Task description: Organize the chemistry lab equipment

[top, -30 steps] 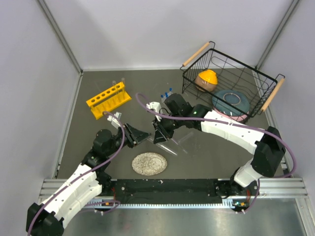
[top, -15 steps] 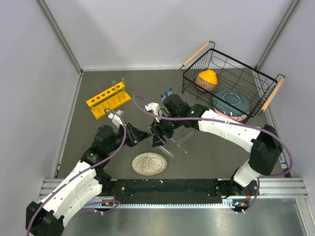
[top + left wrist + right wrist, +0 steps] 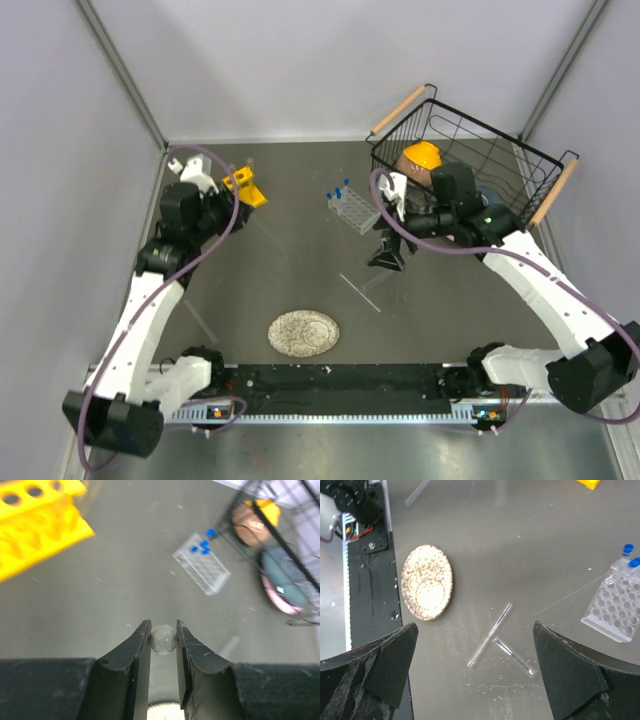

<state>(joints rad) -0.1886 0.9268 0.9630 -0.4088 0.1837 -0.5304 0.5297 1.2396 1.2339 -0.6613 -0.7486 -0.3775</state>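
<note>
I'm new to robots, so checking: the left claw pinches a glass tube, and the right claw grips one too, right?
Not quite. The left gripper does pinch a test tube, but the right gripper is open and empty; the right wrist view shows two loose tubes lying on the table beneath it.

In the upper left of the frame, the left gripper [image 3: 228,195] sat at a yellow plastic tube rack [image 3: 246,187]. The right gripper [image 3: 386,258] hung right of centre, near long thin clear test tubes [image 3: 360,293] lying below it. A small clear plastic rack [image 3: 352,210] with blue-capped vials [image 3: 340,188] stood near a black wire basket [image 3: 470,150]. A round speckled flat disc [image 3: 303,333] lay at lower centre.
</note>
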